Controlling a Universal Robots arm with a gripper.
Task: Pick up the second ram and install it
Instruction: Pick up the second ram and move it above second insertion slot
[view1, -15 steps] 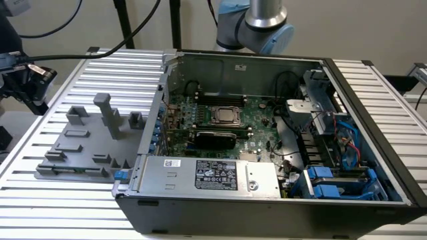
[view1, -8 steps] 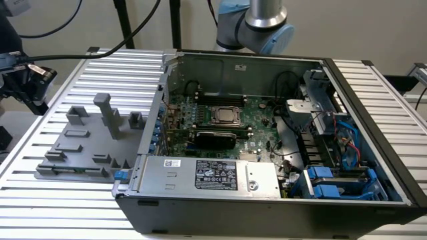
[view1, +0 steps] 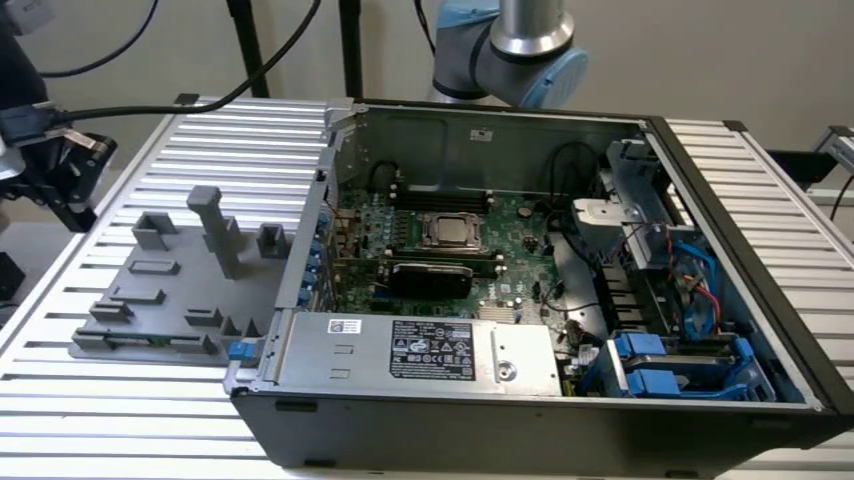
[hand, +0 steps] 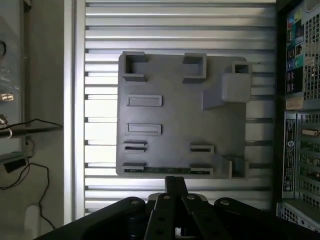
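Looking down through the wrist camera, I see the gripper (hand: 175, 184) hanging over the slatted metal table (hand: 175, 30). Its two black fingers are pressed tight together, and there is nothing between them. It has hold of nothing.

Under it sits the grey fixture plate (hand: 180, 115), flat on the table. The second ram (hand: 167, 170) lies in a thin slot along the edge of this plate that is closest to the gripper. I can see it as a long, narrow green strip, held at each end by small grey blocks. The tips of the fingers sit just beside the middle of that strip in the picture, but I cannot tell how high above it they are.

From the exterior view, the plate is on the exterior view's left part of the table, with a tall grey post (view1: 214, 225) sticking up from it. The open computer case (view1: 494, 135) sits just beside the plate, toward the exterior view's right. Inside the case I see the green motherboard (view1: 521, 215), the shiny processor socket (view1: 451, 232) and the silver power supply box (view1: 427, 350). A joint of the robot arm (view1: 514, 45) shows behind the far edge of the case.
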